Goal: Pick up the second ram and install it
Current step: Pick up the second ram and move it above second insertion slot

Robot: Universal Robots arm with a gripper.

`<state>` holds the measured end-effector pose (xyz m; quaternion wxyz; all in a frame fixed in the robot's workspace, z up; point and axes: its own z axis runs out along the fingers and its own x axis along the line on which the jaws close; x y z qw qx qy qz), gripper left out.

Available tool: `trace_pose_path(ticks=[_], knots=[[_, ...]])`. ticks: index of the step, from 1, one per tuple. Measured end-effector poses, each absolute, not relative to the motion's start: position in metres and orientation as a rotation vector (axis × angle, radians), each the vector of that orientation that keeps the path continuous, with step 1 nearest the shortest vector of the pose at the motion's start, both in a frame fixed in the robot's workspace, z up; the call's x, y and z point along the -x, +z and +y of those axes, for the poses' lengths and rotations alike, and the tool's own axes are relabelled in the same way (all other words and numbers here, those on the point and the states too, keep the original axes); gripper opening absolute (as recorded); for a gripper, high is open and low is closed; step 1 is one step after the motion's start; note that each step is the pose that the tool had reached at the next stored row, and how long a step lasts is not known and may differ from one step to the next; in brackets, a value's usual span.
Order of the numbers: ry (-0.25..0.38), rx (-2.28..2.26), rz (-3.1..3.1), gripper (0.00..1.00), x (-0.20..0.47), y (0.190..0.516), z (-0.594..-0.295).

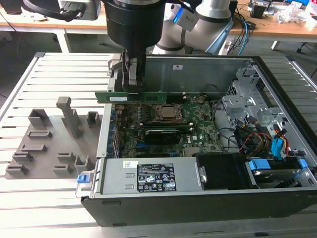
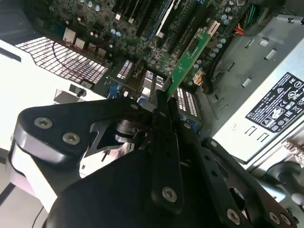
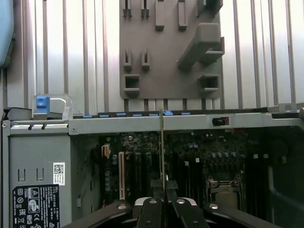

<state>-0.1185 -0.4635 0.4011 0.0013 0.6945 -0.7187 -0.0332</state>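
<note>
Gripper (image 1: 132,88) with second ram (image 1: 159,97) above motherboard (image 1: 200,126)

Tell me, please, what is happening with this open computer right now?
The robot arm's gripper is shut on the long, narrow green RAM stick, holding it level over the large green motherboard inside the open black computer case. The stick looks not yet seated in a slot.

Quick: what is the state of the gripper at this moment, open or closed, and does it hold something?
The gripper is closed on the ram stick, holding it over the motherboard.
</note>
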Motion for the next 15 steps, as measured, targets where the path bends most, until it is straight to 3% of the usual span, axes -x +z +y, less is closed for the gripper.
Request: trace_pose_path(ticks=[15], knots=[[-0.105,-2.179,-2.256,0.14,0.079,0.401,-0.463]])
